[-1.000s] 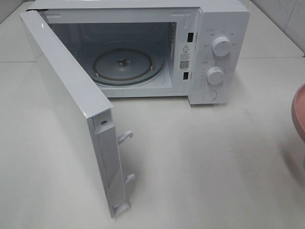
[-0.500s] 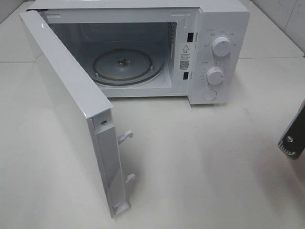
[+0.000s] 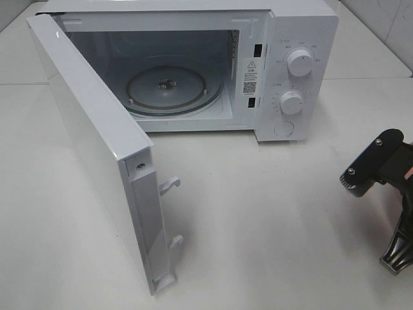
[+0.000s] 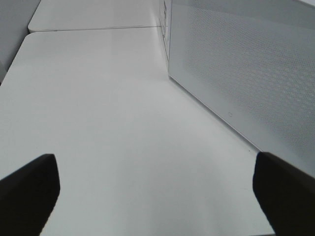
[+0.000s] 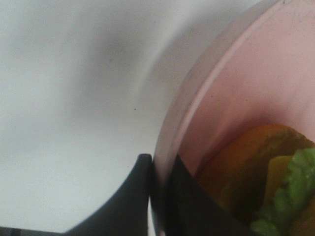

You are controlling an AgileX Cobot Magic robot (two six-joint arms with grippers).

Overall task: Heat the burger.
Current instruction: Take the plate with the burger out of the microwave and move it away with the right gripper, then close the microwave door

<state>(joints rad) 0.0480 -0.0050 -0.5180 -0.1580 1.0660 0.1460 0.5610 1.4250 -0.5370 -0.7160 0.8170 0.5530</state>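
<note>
The burger (image 5: 266, 182), a brown bun with green filling, lies on a pink plate (image 5: 236, 88) and shows only in the right wrist view. My right gripper (image 5: 156, 196) is shut on that plate's rim, one dark finger on each side of it. In the exterior high view only the right arm (image 3: 377, 161) shows at the right edge; plate and burger are out of that frame. My left gripper (image 4: 157, 196) stands open and holds nothing, low over the table beside the microwave door (image 4: 246, 73).
A white microwave (image 3: 303, 26) stands at the back with its door (image 3: 90, 142) swung wide open toward the front left. Its glass turntable (image 3: 171, 87) is bare. Two knobs (image 3: 300, 61) sit on its right panel.
The pink plate's edge seen at the right border a second ago has left the exterior view. The right arm's black parts have come into view there instead. The left gripper stays still.
</note>
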